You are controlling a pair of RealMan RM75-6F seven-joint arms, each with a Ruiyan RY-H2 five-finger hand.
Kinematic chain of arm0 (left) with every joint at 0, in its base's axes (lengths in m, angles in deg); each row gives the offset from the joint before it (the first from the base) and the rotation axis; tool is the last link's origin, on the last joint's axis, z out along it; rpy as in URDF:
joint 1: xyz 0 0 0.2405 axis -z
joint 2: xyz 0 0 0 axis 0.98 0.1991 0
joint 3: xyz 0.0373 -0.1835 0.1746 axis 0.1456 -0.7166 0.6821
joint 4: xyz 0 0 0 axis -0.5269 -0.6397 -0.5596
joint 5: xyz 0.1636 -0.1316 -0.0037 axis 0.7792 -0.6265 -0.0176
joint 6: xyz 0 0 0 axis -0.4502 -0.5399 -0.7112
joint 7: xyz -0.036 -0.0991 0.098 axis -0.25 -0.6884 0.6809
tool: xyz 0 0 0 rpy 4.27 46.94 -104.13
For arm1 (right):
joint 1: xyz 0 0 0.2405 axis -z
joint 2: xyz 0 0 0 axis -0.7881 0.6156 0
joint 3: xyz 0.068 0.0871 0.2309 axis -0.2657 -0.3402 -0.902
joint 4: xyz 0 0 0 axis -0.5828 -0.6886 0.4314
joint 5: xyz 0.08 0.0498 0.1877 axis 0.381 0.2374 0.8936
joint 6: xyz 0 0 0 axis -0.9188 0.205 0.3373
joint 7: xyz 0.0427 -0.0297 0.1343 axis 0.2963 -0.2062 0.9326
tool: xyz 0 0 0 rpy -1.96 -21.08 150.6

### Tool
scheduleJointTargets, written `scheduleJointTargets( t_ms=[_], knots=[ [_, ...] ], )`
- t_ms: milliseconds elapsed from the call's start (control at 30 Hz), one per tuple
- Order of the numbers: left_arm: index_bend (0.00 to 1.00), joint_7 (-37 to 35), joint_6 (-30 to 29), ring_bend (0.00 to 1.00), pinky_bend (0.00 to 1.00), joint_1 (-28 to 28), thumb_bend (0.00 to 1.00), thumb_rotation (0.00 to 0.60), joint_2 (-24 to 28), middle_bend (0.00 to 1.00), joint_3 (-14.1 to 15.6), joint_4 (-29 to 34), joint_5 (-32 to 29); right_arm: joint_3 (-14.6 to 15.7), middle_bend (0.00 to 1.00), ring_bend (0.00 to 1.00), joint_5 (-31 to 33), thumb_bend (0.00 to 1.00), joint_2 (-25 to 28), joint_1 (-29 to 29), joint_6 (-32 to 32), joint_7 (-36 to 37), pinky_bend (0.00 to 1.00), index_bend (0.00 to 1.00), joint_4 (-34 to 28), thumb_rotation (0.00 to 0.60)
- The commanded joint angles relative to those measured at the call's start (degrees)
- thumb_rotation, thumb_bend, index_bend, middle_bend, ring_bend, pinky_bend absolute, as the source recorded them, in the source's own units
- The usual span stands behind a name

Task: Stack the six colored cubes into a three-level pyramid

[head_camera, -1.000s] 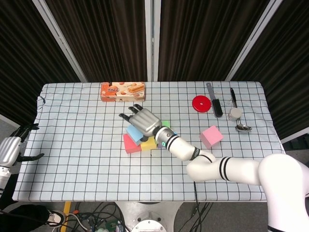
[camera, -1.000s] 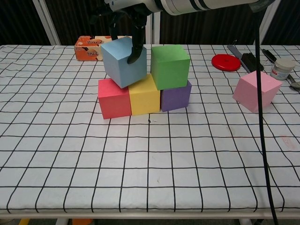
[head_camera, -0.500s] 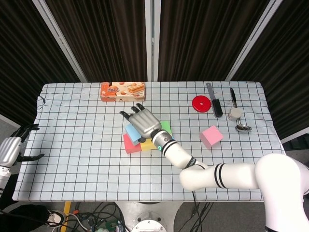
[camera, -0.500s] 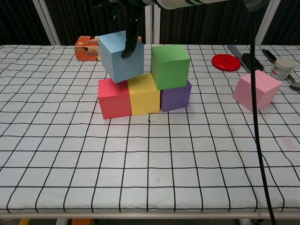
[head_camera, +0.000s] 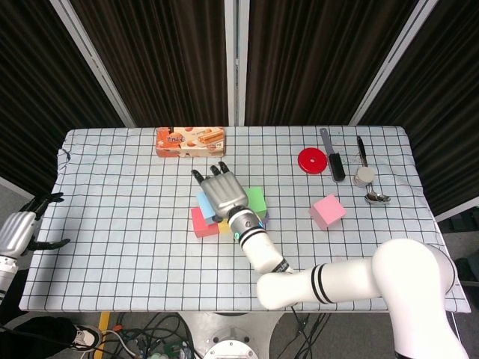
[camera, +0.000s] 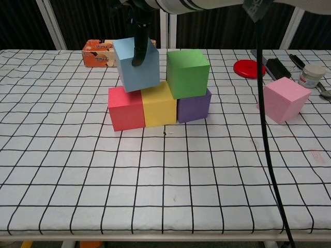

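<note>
1. As a second ago, the right hand (head_camera: 221, 194) holds up the matte light-blue foam cube (camera: 136, 64); it hangs tilted, fingers (camera: 139, 49) gripping it, over the red cube (camera: 125, 108) and yellow cube (camera: 159, 105), mid-counter.
2. Second level unfinished; the pink cube (camera: 286, 99) waits toward the counter's right edge.
3. Left hand (head_camera: 16, 232) idle off the left edge, fingers apart.

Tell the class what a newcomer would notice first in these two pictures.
A half-built stack near the table's middle draws the eye: red cube, yellow cube and purple cube in a row, a green cube on top. The right hand holds a tilted blue cube above red and yellow. A pink cube sits alone to the right.
</note>
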Motion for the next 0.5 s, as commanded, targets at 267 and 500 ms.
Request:
scheduleJointTargets(
  t_ms=[267,500],
  knots=[
    [0.14,-0.51,0.06,0.09,0.2,0.05,0.0,0.6,-0.03,0.19,0.21,-0.39,0.09,-3.13,0.61,0.09,3.03,0.1,-4.67,0.9,5.56,-3.15,0.0,0.0,1.46,0.6],
    [0.14,-0.98,0.7,0.09,0.2,0.14,0.0,0.6,0.04,0.19,0.61,-0.52,0.19,-5.45,0.61,0.1,4.78,0.1,-5.71,2.01,5.29,-4.93,0.0,0.0,1.75,0.6]
  ],
)
